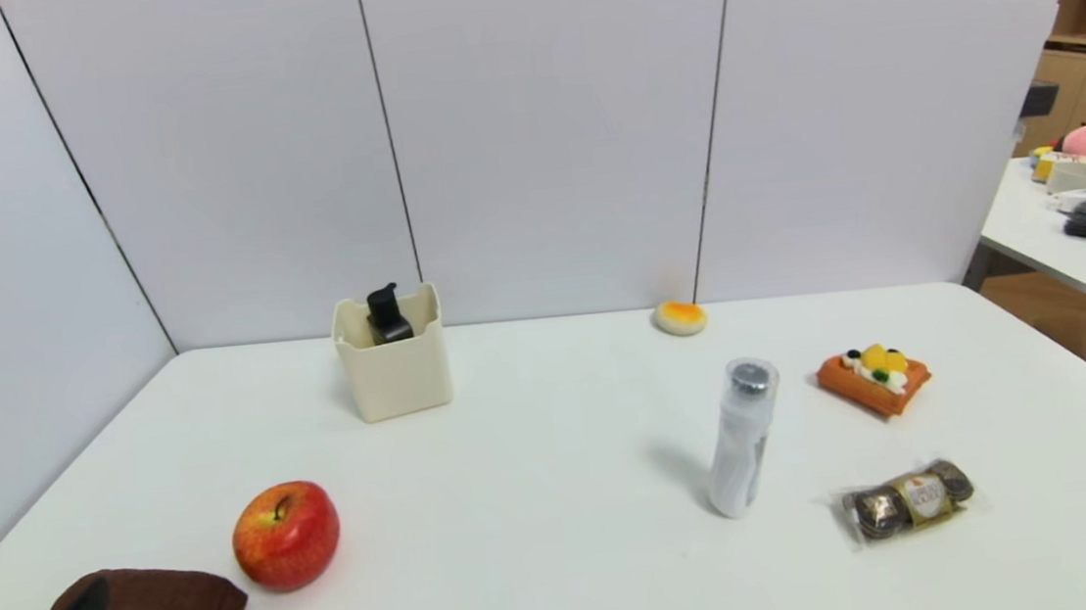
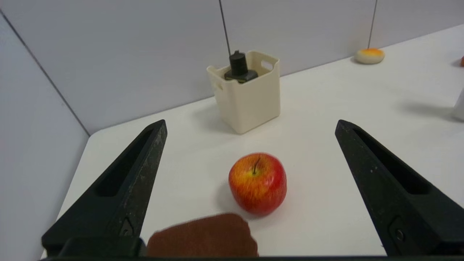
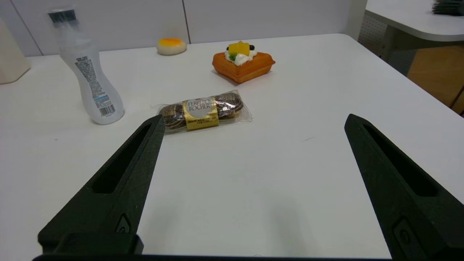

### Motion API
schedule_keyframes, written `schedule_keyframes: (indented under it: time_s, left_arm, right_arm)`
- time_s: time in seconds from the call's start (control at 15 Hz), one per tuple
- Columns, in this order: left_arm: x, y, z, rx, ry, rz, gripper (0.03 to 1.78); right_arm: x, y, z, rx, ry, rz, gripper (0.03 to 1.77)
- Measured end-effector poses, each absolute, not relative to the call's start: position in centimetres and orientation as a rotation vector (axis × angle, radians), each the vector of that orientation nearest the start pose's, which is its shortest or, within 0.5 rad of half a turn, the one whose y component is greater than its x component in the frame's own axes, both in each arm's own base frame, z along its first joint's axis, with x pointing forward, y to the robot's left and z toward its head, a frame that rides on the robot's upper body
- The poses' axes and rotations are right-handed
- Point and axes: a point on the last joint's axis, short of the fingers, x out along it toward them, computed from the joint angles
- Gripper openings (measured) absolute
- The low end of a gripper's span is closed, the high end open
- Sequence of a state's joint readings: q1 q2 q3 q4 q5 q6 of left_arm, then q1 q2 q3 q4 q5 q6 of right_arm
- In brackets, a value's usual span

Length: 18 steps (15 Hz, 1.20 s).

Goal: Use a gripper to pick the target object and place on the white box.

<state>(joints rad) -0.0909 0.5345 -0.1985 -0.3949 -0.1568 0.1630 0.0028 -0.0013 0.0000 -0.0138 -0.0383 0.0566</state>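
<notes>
Inside the white box point(image 1: 395, 377), toward the far left of the surface point(image 1: 560, 500), I see the target object point(image 1: 388, 316) standing upright, its black pump cap rising above the rim. My left hand point(image 2: 251, 125) is raised at the near left corner, fingers spread wide and holding nothing, with the apple point(image 2: 257, 183) and a brown pouch point(image 2: 203, 237) in front of it. My right hand point(image 3: 253, 119) is parked at the near right, also open and empty, facing the chocolate pack point(image 3: 203, 110) and the white bottle point(image 3: 87, 72).

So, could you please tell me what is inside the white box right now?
The dark pump bottle stands inside the white box, its black cap above the rim. The walls hide its lower body and the box's floor.
</notes>
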Motion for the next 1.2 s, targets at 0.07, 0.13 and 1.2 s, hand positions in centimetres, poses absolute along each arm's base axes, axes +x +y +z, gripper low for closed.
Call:
schedule_keyframes:
  time_s: [0.07, 0.13, 1.2]
  left_arm:
    - [2.4, -0.5, 15.8, 0.175, -0.079, -0.210, 1.67]
    - [1.7, -0.4, 14.4, 0.181, -0.080, -0.178, 1.68]
    - [-2.3, -0.1, 7.6, 0.137, -0.006, -0.035, 1.69]
  right_arm:
    - [-2.3, -0.1, 7.7, 0.057, -0.017, -0.035, 1.71]
    - [-2.3, -0.1, 7.7, 0.057, -0.017, -0.035, 1.71]
    - [-2.3, -0.1, 7.7, 0.057, -0.017, -0.035, 1.71]
